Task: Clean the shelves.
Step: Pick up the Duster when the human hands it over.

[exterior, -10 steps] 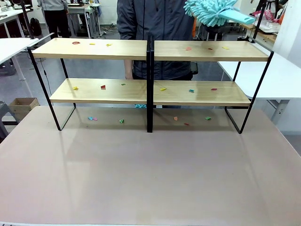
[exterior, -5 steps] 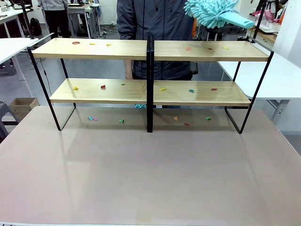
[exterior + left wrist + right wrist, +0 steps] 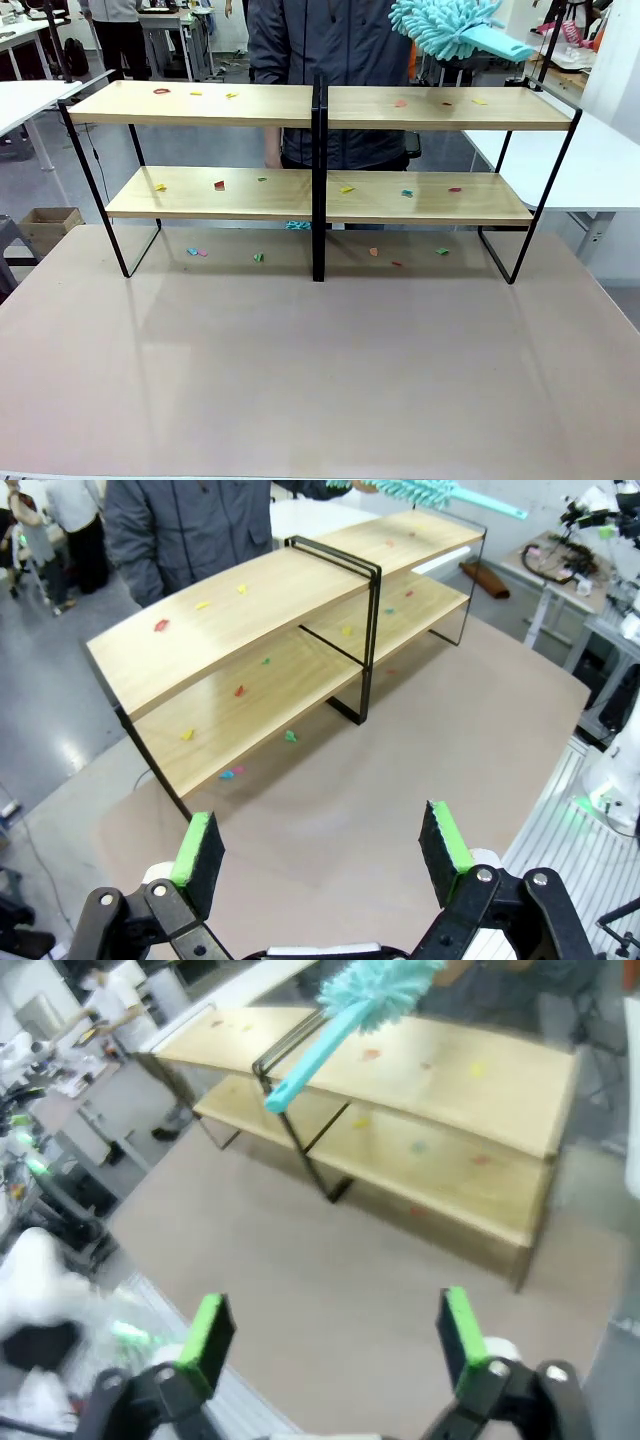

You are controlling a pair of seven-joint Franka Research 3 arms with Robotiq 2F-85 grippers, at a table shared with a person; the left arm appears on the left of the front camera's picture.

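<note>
The shelves (image 3: 262, 600) stand well ahead of both wide-spread jaws — untouched.

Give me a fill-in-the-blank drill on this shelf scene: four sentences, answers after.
1. In the front view, the teal duster hovers above the upper ___ board of the shelves.
2. The centre post is ___ in colour.
3. Coloured scraps lie on the boards and on the brown ___ under them.
4. The left gripper and the right gripper both have jaws ___.
Missing words: right; black; tabletop; open.
</note>
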